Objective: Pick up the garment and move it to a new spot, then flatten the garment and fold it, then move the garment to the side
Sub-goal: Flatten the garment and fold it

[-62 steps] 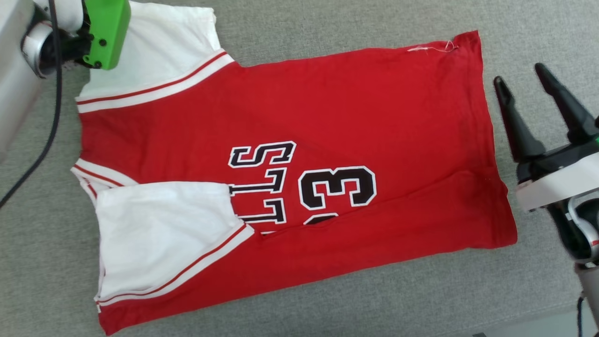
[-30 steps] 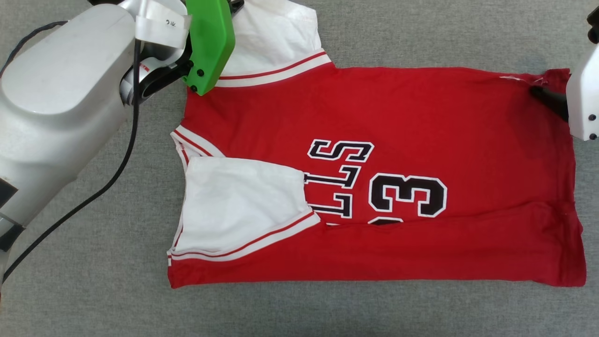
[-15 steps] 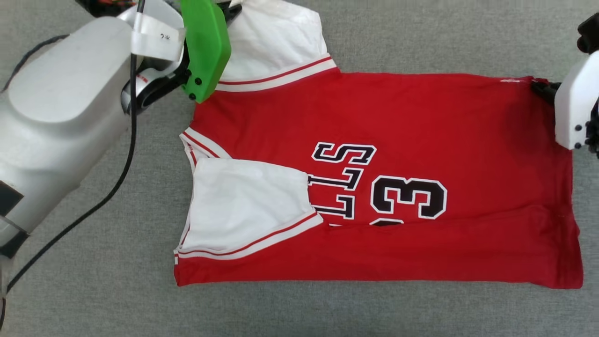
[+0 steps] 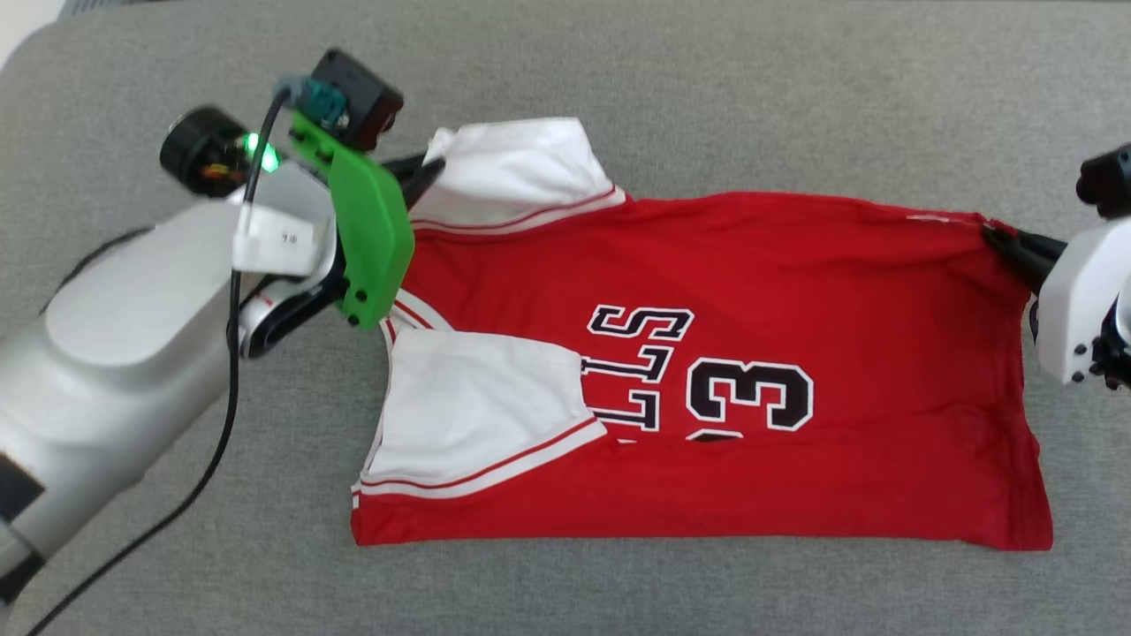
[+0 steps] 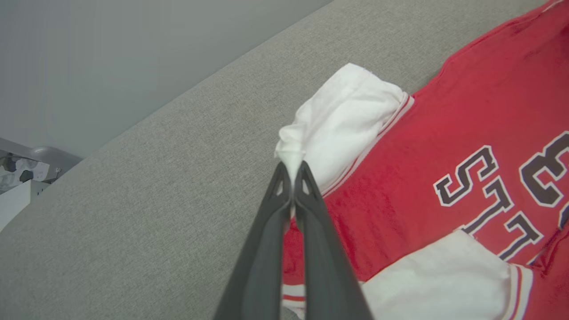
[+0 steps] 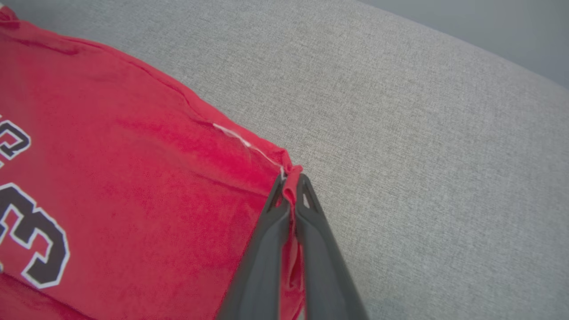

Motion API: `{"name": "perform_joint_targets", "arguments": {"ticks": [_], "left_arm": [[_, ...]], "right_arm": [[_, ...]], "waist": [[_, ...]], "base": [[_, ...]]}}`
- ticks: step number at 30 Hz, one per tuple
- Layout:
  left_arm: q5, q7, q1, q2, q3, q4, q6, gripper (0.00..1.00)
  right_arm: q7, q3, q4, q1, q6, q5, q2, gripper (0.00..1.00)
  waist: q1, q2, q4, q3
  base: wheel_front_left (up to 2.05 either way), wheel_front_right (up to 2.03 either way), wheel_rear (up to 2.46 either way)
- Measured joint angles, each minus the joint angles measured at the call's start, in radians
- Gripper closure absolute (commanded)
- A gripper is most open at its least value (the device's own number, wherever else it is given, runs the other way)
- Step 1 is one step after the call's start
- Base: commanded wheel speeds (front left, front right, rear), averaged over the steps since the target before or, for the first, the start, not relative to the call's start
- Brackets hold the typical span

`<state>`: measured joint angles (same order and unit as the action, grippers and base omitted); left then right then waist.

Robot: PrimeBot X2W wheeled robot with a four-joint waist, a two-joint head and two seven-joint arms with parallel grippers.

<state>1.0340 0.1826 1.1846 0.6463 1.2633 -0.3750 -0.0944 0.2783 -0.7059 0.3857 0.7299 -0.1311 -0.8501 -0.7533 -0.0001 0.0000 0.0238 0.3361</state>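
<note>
The garment (image 4: 778, 283), a red jersey with white sleeves and black lettering, lies spread across the grey surface with its near long edge folded over. My left gripper (image 4: 428, 172) is shut on the far white sleeve's corner (image 5: 291, 155), seen pinched between the dark fingers (image 5: 266, 249) in the left wrist view. My right gripper (image 4: 994, 237) is shut on the far hem corner (image 6: 291, 175) at the right. The far edge of the garment is raised and stretched between the two grips. The near white sleeve (image 4: 477, 406) lies folded over the chest.
The grey fabric surface (image 4: 707, 88) extends around the garment on all sides. The left arm's pale forearm (image 4: 115, 371) and its black cable (image 4: 212, 459) cover the lower left. A pale wall (image 5: 111, 53) rises beyond the surface's far edge.
The right gripper has shut on the far hem corner. The left gripper has drawn the far sleeve up; the head camera has also shifted.
</note>
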Motion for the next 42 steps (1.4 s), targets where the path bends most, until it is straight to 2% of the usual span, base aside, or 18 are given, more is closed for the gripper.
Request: {"name": "perform_joint_targets", "arguments": {"ticks": [10,18,26,33,34,35,36,39,42], "left_arm": [[0.016,-0.038,-0.227,0.085,0.009,0.154,0.091,1.0],[0.039,-0.069,-0.41,0.109,0.014,0.239,0.161,1.0],[0.059,-0.077,-0.524,0.131,0.016,0.26,0.184,1.0],[0.079,-0.11,-0.571,0.097,0.013,0.2,0.187,1.0],[0.08,-0.118,-0.573,0.086,0.013,0.185,0.187,1.0],[0.08,-0.128,-0.574,0.078,0.012,0.169,0.187,0.65],[0.077,-0.142,-0.574,0.072,0.01,0.157,0.188,0.0],[0.075,-0.206,-0.58,0.059,-0.013,0.129,0.199,0.0],[0.062,-0.277,-0.592,0.057,-0.037,0.123,0.233,0.0]], "right_arm": [[-0.1,0.017,-0.061,-0.18,0.0,0.0,-0.031,1.0],[-0.143,0.088,-0.121,-0.362,0.0,0.0,-0.042,1.0],[-0.137,0.182,-0.18,-0.522,0.0,0.011,-0.028,1.0],[-0.086,0.229,-0.175,-0.602,0.0,0.026,0.046,1.0],[-0.084,0.233,-0.168,-0.605,0.0,0.029,0.055,0.96],[-0.083,0.238,-0.162,-0.606,0.0,0.031,0.064,0.59],[-0.083,0.245,-0.159,-0.606,0.0,0.032,0.071,0.0],[-0.086,0.27,-0.165,-0.607,0.0,0.032,0.09,0.0],[-0.093,0.305,-0.191,-0.616,0.0,0.018,0.091,0.0]], "waist": [[0.0,0.0,0.003,-0.107],[0.0,0.0,0.015,-0.172],[0.0,0.0,0.023,-0.19],[0.0,0.0,0.018,-0.162],[0.0,0.0,0.017,-0.157],[0.0,0.0,0.017,-0.154],[0.0,0.0,0.016,-0.153],[0.0,0.0,0.015,-0.159],[0.0,0.0,0.016,-0.175]], "base": [[0.0,0.0,0.0],[0.0,0.0,0.0],[0.0,0.0,0.0],[0.0,0.0,0.0],[0.0,0.0,0.0],[0.0,0.0,0.0],[0.0,0.0,0.0],[0.0,0.0,0.0],[0.0,0.0,0.0]]}}
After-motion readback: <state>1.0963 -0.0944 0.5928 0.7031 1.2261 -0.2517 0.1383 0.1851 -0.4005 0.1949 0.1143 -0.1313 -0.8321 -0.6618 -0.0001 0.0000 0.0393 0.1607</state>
